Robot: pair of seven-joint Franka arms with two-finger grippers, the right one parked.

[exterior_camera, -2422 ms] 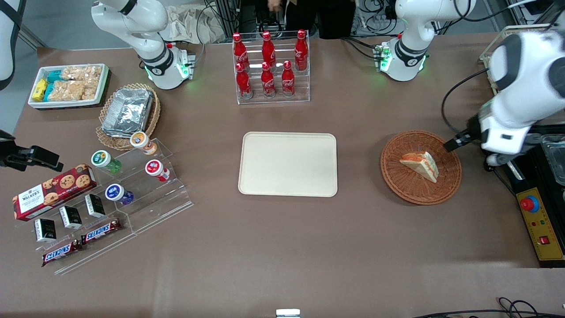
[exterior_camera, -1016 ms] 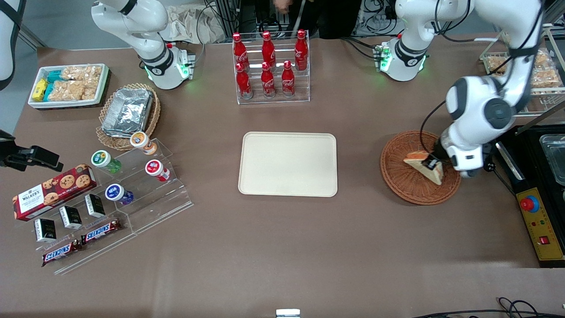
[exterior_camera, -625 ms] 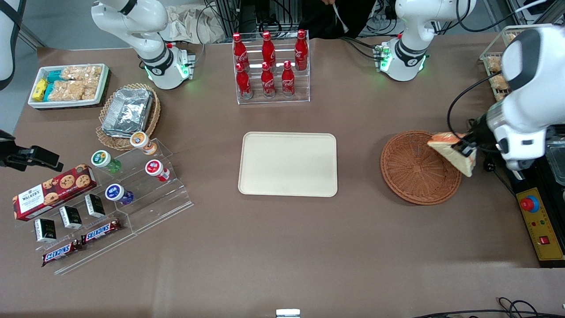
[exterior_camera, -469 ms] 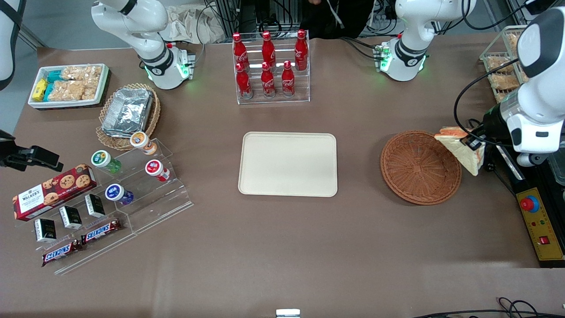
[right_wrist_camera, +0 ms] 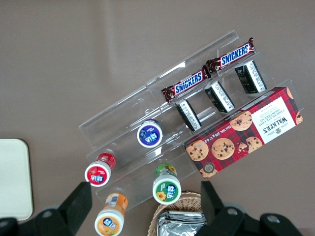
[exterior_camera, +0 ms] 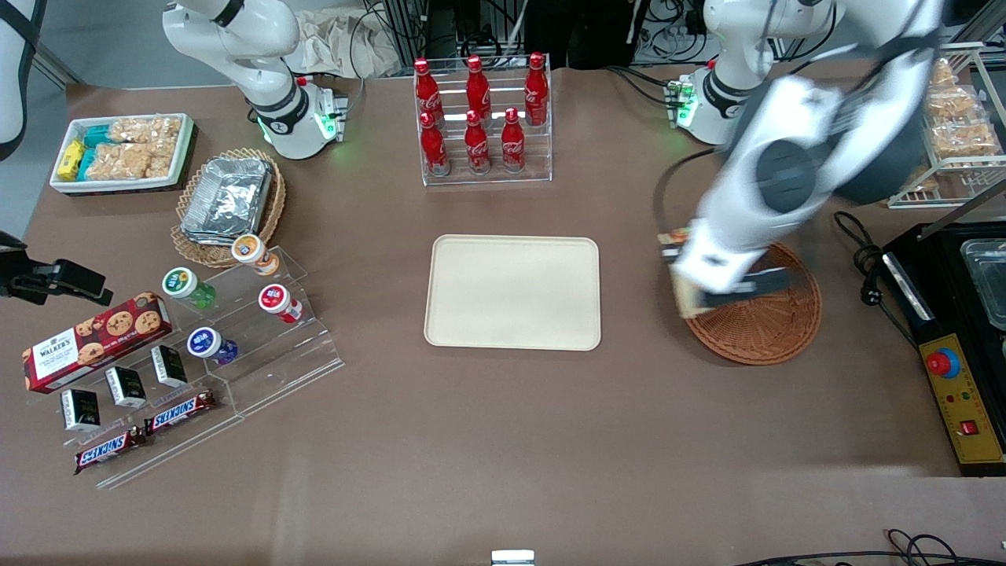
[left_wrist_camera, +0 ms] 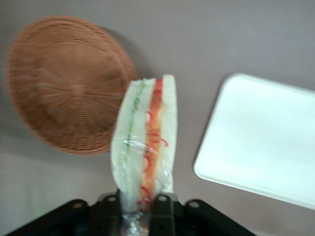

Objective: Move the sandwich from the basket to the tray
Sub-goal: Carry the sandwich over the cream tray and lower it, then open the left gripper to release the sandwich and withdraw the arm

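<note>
Pinched between the fingers (left_wrist_camera: pixel 110 209) of the gripper (left_wrist_camera: pixel 138 211): the wrapped sandwich (left_wrist_camera: pixel 144 140), held by one narrow end, the wedge reaching out from the fingertips, clear of the table. Off to one side of the fingers, the empty wicker basket (left_wrist_camera: pixel 64 83); off to the other, the cream tray (left_wrist_camera: pixel 266 142), apart from the wedge. Seen from the front, carried above the basket (exterior_camera: pixel 774 326) edge nearest the tray (exterior_camera: pixel 512 292). Probably light and soft, bread easily crushed; clear film looks slippery. Hold low near the end, squeeze gentle, avoid bruising the filling.
</note>
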